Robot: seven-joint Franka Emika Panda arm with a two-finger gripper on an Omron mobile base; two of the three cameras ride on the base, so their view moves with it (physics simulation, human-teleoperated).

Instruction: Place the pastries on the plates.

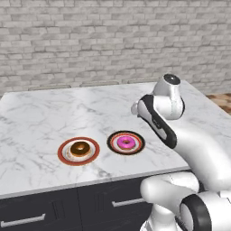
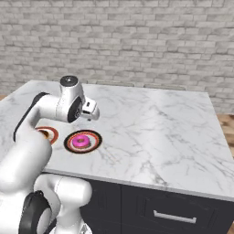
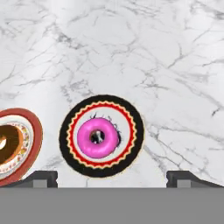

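At the bottom of the hand view, the gripper [image 3: 111, 177] shows its two dark finger tips set far apart, one at lower left and one at lower right, with nothing between them: the jaws stand wide open and empty. Just above them, in the lower middle of that view, the pink doughnut [image 3: 97, 137] lies flat in the centre of the black-rimmed plate [image 3: 70, 114], well within the rim. At the lower left edge of the same view, the chocolate doughnut [image 3: 8, 144] sits on the red-rimmed plate [image 3: 34, 127], partly cut off by the frame.

In the left base view, both plates lie near the front edge of the marble worktop [image 1: 54, 113], in the middle of the frame, side by side and just apart, the red-rimmed one to the left. The arm's wrist hangs above and to the right of the black-rimmed plate, clear of it.

Beyond them the worktop runs back to a grey brick wall [image 1: 90, 36] across the top of the frame.

Judging from this, each pastry is already on a plate, so the placing looks done; what seems left is only for the arm to draw back.
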